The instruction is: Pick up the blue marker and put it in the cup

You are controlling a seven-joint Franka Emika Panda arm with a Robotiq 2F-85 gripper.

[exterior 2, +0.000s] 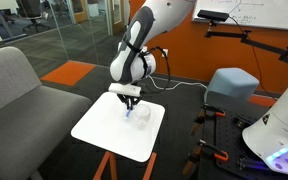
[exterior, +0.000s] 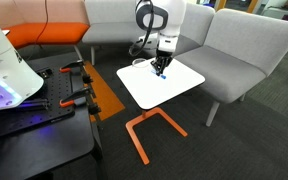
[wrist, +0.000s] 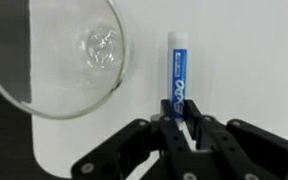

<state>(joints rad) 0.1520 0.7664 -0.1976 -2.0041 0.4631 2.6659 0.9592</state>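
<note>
In the wrist view the gripper [wrist: 181, 118] has its fingers drawn nearly together, pinching the near end of the blue marker [wrist: 179, 65]. Just beside it, apart, stands the cup [wrist: 54, 70]. The cup is on the white table [exterior: 179, 85] and the marker just above it, with grey seating [exterior: 244, 45] behind.

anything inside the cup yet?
Nothing: wrist view looks into the cup, only its clear bottom shows; left edge is cropped. The blue marker lies outside, beside it, one end in the gripper.
</note>
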